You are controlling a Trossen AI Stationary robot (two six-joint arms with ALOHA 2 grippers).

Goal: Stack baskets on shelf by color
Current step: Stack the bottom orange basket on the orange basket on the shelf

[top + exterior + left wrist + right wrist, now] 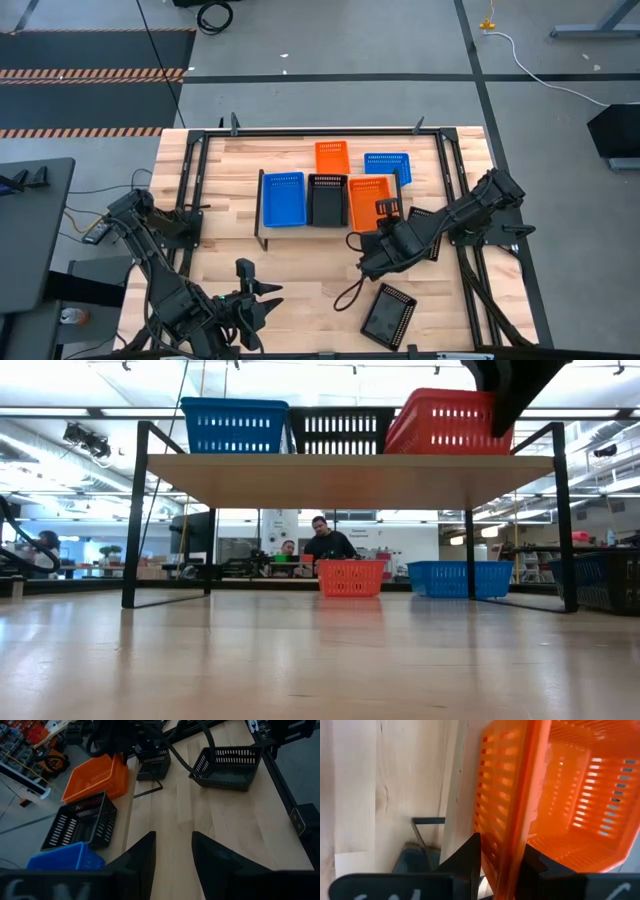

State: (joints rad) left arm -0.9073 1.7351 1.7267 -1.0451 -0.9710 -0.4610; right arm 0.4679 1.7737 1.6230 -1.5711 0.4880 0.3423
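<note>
The light-wood shelf point(300, 230) point(350, 480) carries a blue basket point(283, 198) point(235, 425), a black basket point(327, 199) point(340, 430) and an orange basket point(366, 200) point(445, 422), side by side. My right gripper point(386, 211) point(501, 845) is shut on the orange basket at the shelf's right end. My left gripper point(255, 296) point(172, 855) waits open near the table's near edge and touches nothing. My right gripper holds the orange basket by its near wall point(507, 820), pinched with one finger point(470, 855) outside and the other point(532, 865) inside. It comes from the table's right side. The basket sits tilted on the shelf.
Behind the shelf, an orange basket point(332, 156) point(350, 577) and a blue basket point(388, 167) point(455, 578) rest on the table. A black basket point(388, 315) point(227, 767) lies near the near right edge, another point(425, 232) under the right arm. People sit in the room beyond.
</note>
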